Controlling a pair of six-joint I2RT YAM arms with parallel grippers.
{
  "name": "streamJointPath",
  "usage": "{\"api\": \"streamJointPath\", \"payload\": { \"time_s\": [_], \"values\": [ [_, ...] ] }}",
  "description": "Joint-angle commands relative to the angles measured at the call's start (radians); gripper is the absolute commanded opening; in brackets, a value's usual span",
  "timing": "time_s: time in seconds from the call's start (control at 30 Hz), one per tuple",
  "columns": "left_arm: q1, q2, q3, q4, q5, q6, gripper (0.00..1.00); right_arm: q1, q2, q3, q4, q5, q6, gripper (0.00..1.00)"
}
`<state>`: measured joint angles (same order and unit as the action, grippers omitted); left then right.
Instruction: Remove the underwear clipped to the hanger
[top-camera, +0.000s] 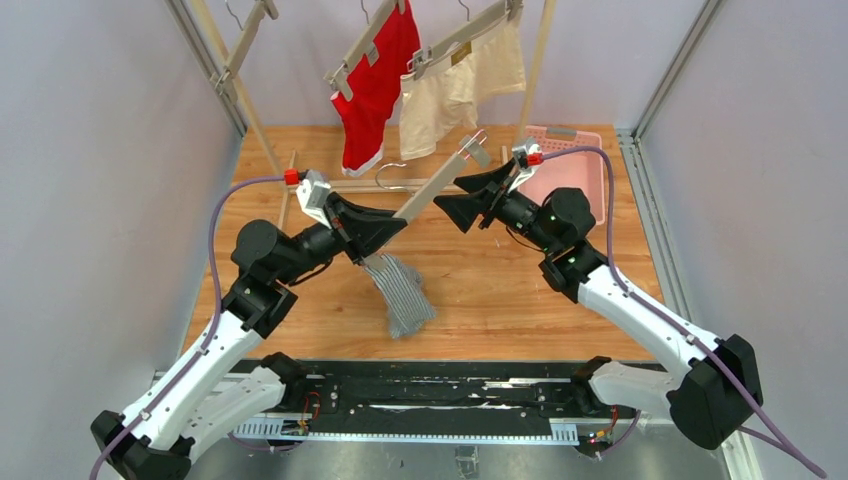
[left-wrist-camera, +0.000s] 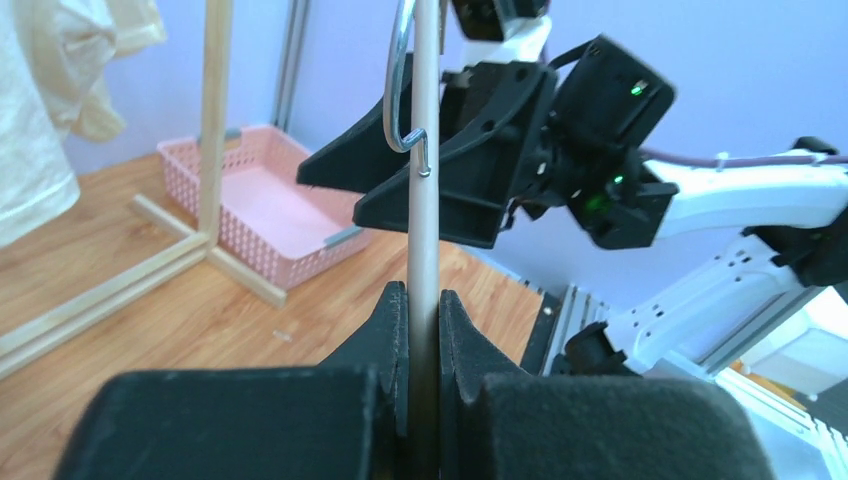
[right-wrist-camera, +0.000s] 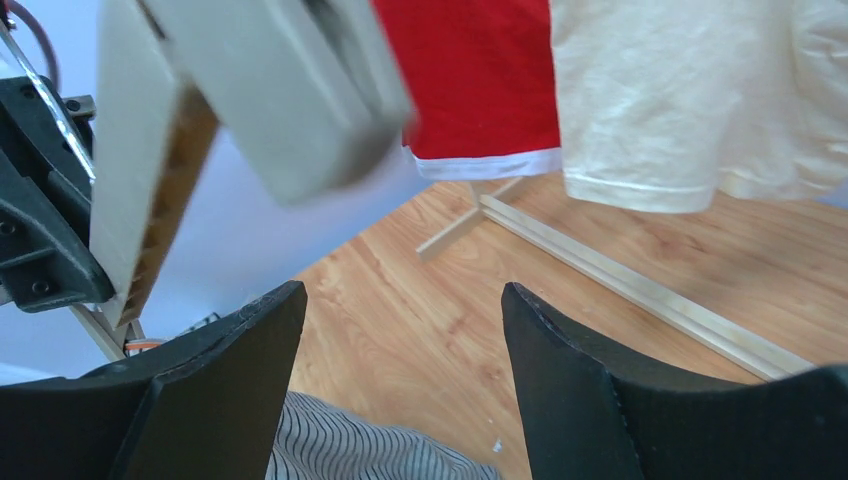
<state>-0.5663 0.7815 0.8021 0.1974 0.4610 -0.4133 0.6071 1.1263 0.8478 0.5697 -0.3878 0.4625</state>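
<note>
The left end effector clamps the pale wooden hanger, whose bar rises straight up between the two black fingers. Its metal hook curves beside the bar near the top. Behind, the right end effector stands with jaws spread. A pink basket sits on the table. Cream underwear hangs at the left edge.

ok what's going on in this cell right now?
The left gripper is shut on the bar of a wooden hanger, holding it tilted over the table. The grey striped underwear droops from the hanger's lower end onto the table; whether a clip holds it there cannot be told. The right gripper is open by the hanger's upper clip, gripping nothing. The red underwear and cream underwear hang clipped on the rack behind.
</note>
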Motion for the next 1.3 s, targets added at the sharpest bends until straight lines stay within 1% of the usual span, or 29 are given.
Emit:
{"api": "streamJointPath", "payload": {
  "time_s": [0.0,0.3,0.47,0.63,0.93,1.0,1.03,1.13,1.17,1.2,1.27],
  "values": [
    [-0.009,-0.039,-0.054,0.268,-0.008,-0.099,0.0,0.012,-0.002,-0.011,0.205,-0.089,0.09,0.73],
    [-0.009,-0.025,-0.1,0.417,-0.065,-0.16,0.0,0.012,-0.017,0.007,0.245,-0.136,0.121,0.74],
    [-0.009,0.014,-0.102,0.46,-0.054,-0.193,0.0,0.012,-0.004,0.019,0.307,-0.168,0.151,0.72],
    [-0.009,0.056,-0.133,0.548,-0.037,-0.247,0.0,0.012,0.04,0.038,0.398,-0.191,0.195,0.72],
    [-0.009,0.072,-0.129,0.565,0.0,-0.27,0.0,0.013,0.125,0.096,0.497,-0.213,0.25,0.71],
    [-0.009,0.074,-0.13,0.565,0.008,-0.27,0.0,0.012,0.141,0.11,0.511,-0.215,0.255,0.66],
    [-0.009,0.074,-0.132,0.565,0.008,-0.272,0.0,0.013,0.15,0.117,0.516,-0.215,0.26,0.61],
    [-0.01,0.076,-0.141,0.569,0.004,-0.269,0.0,0.012,0.175,0.141,0.526,-0.225,0.279,0.41],
    [-0.01,0.077,-0.143,0.571,0.002,-0.269,0.0,0.013,0.183,0.147,0.532,-0.228,0.288,0.36],
    [-0.01,0.08,-0.143,0.574,0.001,-0.268,0.0,0.012,0.19,0.151,0.542,-0.232,0.297,0.35],
    [-0.01,0.087,-0.146,0.585,-0.002,-0.27,0.0,0.013,0.202,0.156,0.563,-0.24,0.317,0.36]
  ]
}}
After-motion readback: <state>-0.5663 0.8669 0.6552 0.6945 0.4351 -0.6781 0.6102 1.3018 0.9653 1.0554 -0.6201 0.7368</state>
